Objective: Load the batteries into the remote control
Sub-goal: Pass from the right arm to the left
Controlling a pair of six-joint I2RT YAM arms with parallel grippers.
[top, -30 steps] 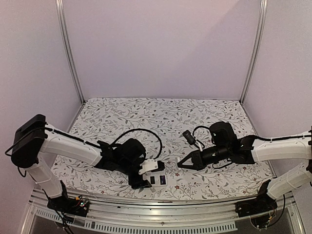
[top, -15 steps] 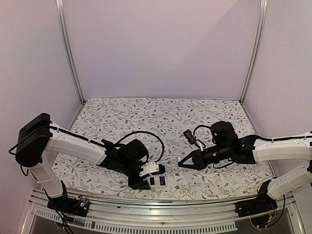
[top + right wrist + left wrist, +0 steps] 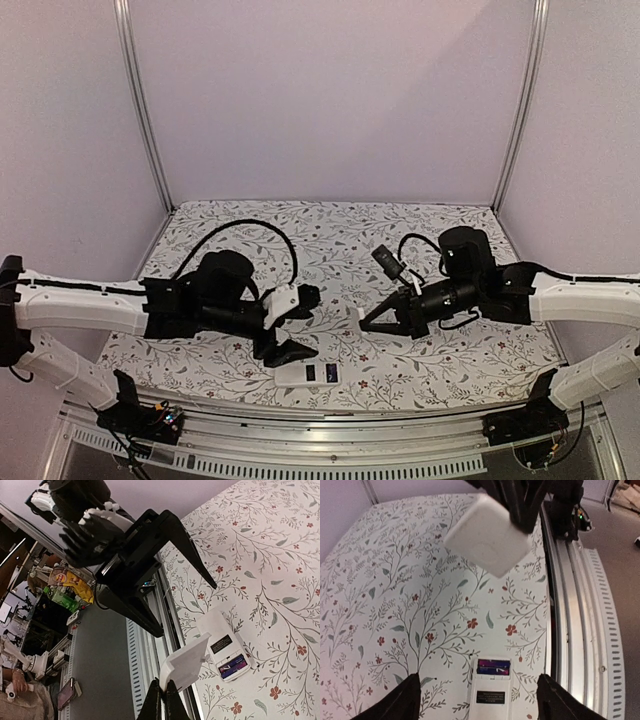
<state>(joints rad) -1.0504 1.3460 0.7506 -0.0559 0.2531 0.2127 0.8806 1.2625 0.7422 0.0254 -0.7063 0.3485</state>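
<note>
OK, remote control [image 3: 490, 692] lies back-up on the floral tablecloth [image 3: 300, 235], right beside the metal rail [image 3: 570, 630] at the near edge. Its battery bay is uncovered and sits at one end, off along the rail, with a dark label [image 3: 490, 697] next to it on the white back. Something dark with red and blue print sits in the bay, probably the batteries [image 3: 493, 667], but it's too small to count them or check seating. Left gripper [image 3: 305, 323] hovers over the remote with its jaws spread wide and nothing between them, not touching it; in the left wrist view the remote sits between the two fingertips. Right gripper [image 3: 162, 696] has its fingertips pinched together on the edge of a flat white cover [image 3: 184, 668], held in the air, clear of the cloth. From the top view the cover is above the table, farther in than the remote and to its right. The two grippers face each other, near but apart.
</note>
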